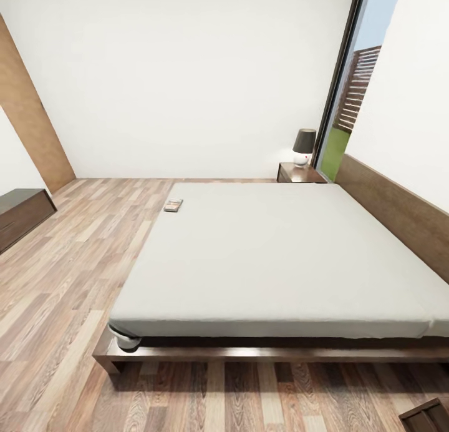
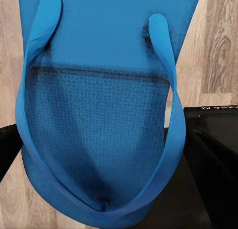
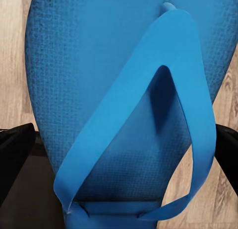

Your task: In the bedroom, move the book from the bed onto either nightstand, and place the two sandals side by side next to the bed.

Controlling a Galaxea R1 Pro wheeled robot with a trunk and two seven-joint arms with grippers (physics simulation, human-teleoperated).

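Observation:
The book (image 1: 173, 205) lies flat on the grey mattress of the bed (image 1: 274, 257), close to its far left edge. A dark nightstand (image 1: 299, 173) stands at the bed's far corner by the headboard. In the left wrist view a bright blue sandal (image 2: 94, 105) hangs strap side up between the black fingers (image 2: 210, 149) of my left gripper (image 2: 109, 154), which is shut on it. In the right wrist view my right gripper (image 3: 121, 159) is shut on another blue sandal (image 3: 99, 70), over wood-plank floor.
A lamp (image 1: 304, 146) stands on the nightstand beside a tall window (image 1: 358, 107). A long dark dresser (image 1: 22, 216) runs along the left wall. A dark wooden corner (image 1: 430, 416) shows at the near right. Plank floor (image 1: 68, 276) stretches left of the bed.

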